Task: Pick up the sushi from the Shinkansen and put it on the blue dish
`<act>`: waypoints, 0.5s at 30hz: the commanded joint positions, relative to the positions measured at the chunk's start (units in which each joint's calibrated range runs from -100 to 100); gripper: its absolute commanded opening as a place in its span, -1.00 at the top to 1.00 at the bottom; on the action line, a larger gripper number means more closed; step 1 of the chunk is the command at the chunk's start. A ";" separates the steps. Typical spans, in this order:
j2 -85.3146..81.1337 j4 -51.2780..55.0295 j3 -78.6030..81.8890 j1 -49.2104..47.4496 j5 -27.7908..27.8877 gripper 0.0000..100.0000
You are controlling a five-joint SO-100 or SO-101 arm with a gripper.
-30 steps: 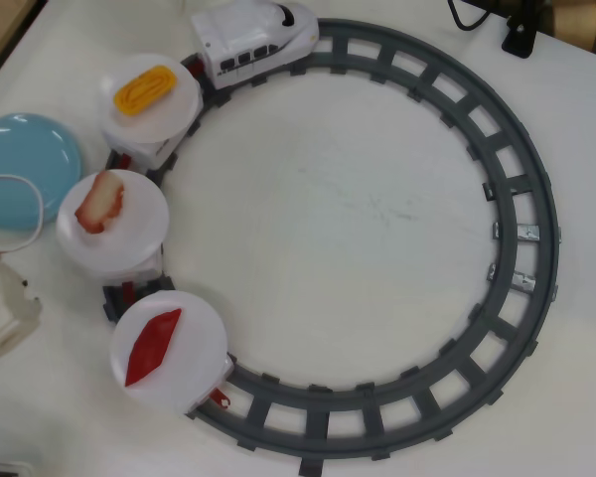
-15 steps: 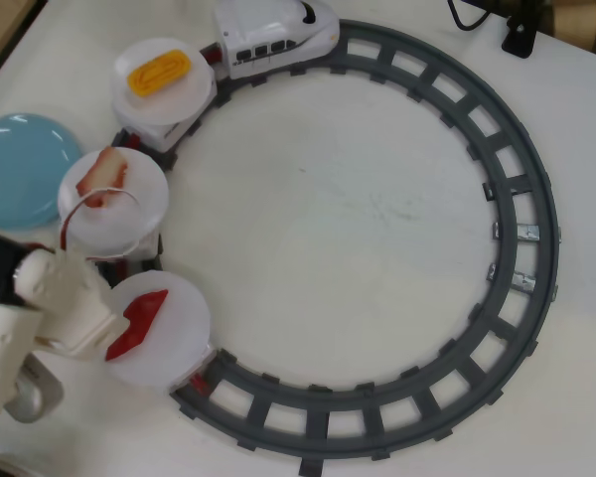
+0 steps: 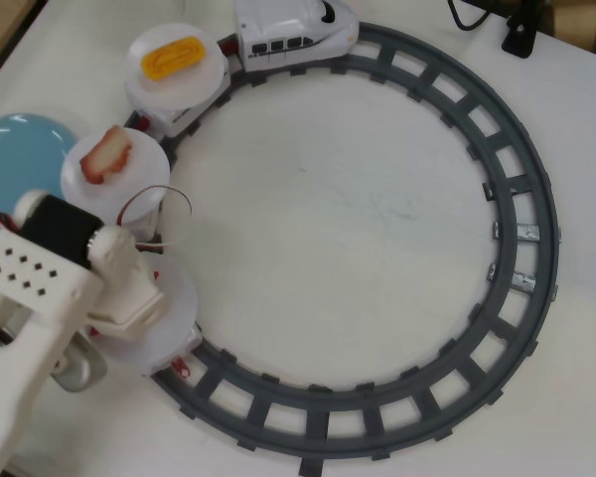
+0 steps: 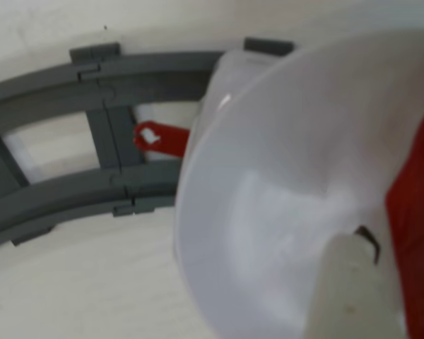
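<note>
My pincer (image 4: 381,282) sits over the last white plate (image 4: 283,183); the sushi (image 4: 417,212) runs up the wrist view's right edge. Its grip I cannot tell.

Cream arm (image 3: 40,298), black motor.

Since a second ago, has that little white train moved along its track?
Yes. In the overhead view the Shinkansen has rolled clockwise along the fixed grey track, its nose now further right along the top, and its plate cars have followed.
</note>
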 commanded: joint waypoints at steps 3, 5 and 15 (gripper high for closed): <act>1.61 -0.09 -4.08 0.32 -0.42 0.50; 2.11 0.00 -4.08 -0.12 -0.47 0.60; 3.85 0.17 -11.57 -7.16 -4.66 0.94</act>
